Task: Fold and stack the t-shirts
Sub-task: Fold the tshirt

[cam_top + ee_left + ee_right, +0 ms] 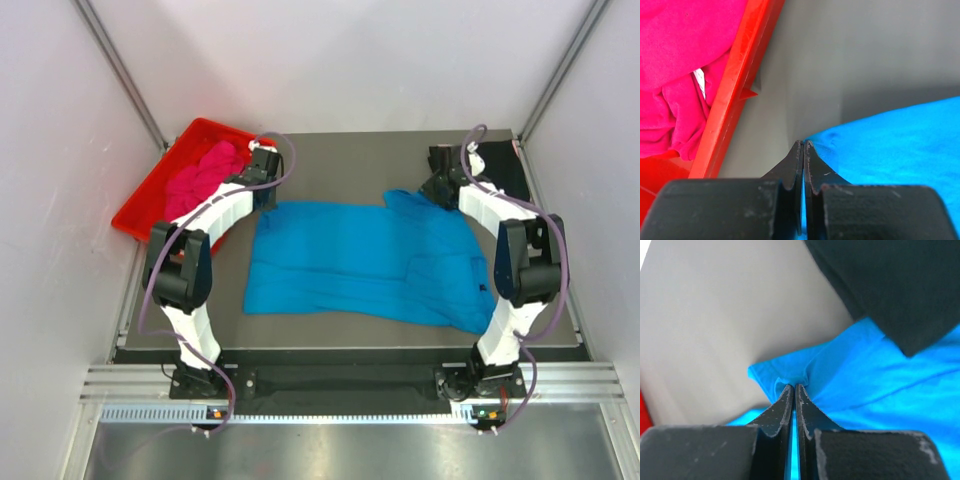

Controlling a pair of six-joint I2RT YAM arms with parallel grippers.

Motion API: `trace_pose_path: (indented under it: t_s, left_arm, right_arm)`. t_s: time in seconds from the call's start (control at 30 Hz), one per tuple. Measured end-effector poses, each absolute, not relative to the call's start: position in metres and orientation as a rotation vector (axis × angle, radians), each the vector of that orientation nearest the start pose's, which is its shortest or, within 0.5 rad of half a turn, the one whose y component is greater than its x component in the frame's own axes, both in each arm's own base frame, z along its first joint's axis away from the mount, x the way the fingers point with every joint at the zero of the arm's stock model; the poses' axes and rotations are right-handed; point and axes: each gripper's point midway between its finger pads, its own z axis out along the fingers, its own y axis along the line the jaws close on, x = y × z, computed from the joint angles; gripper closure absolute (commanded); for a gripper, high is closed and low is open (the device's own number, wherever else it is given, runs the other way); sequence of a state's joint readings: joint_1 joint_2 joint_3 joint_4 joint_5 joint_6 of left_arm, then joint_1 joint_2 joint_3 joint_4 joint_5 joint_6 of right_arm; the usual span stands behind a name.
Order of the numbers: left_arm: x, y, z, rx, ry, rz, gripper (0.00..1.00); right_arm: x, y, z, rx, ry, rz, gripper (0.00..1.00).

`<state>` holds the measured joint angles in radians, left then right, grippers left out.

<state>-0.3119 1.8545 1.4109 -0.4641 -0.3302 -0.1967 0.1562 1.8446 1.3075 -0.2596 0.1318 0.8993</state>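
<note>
Table (350, 160): turquoise t-shirt (360, 262) spread across its middle. Red tray (140, 205), far-left corner, holds the pink t-shirt (200, 175); black t-shirt (503, 176) far-right. Left gripper (803, 143) and right gripper (794, 386) each pinch the turquoise far edge, probably to fold it.

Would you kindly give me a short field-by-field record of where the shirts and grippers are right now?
turquoise t-shirt: spread out on the table
left gripper: shut on its far left corner
right gripper: shut on its far right edge, cloth puckered at the tips
pink t-shirt: crumpled in the red tray, far left
black t-shirt: far right corner of the table
stack: none yet
</note>
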Motion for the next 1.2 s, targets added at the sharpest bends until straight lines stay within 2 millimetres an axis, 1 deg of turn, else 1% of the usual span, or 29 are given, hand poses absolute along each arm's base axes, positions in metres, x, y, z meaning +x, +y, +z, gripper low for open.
trace_pose_path:
  t_s: [0.13,0.3,0.4,0.5,0.63,0.77,0.93,1.07,1.2]
  left_arm:
    - [0.451,-0.094,0.099,-0.004,2.422,0.179,1.0]
    - [0.449,-0.093,0.097,-0.007,2.426,0.18,1.0]
    - [0.449,-0.093,0.096,-0.005,2.428,0.181,1.0]
    - [0.449,-0.093,0.096,0.011,2.428,0.188,1.0]
    - [0.449,-0.091,0.097,0.042,2.43,0.2,1.0]
    - [0.449,-0.089,0.098,0.067,2.43,0.22,1.0]
    - [0.449,-0.083,0.1,0.084,2.422,0.269,1.0]
    - [0.444,-0.078,0.101,0.077,2.413,0.292,1.0]
    - [0.442,-0.075,0.113,0.071,2.385,0.294,1.0]
  right_arm:
    - [0.47,0.091,0.097,0.923,2.197,0.394,1.0]
    - [0.458,0.09,0.098,0.93,2.197,0.402,1.0]
    - [0.454,0.088,0.105,0.93,2.183,0.397,1.0]
    - [0.454,0.082,0.12,0.927,2.141,0.381,1.0]
    - [0.452,0.071,0.14,0.916,2.094,0.356,1.0]
    - [0.446,0.06,0.151,0.909,2.077,0.315,1.0]
    - [0.437,0.042,0.159,0.911,2.063,0.254,1.0]
    - [0.419,0.017,0.159,0.935,2.055,0.195,1.0]
    - [0.405,-0.002,0.164,0.947,2.048,0.145,1.0]
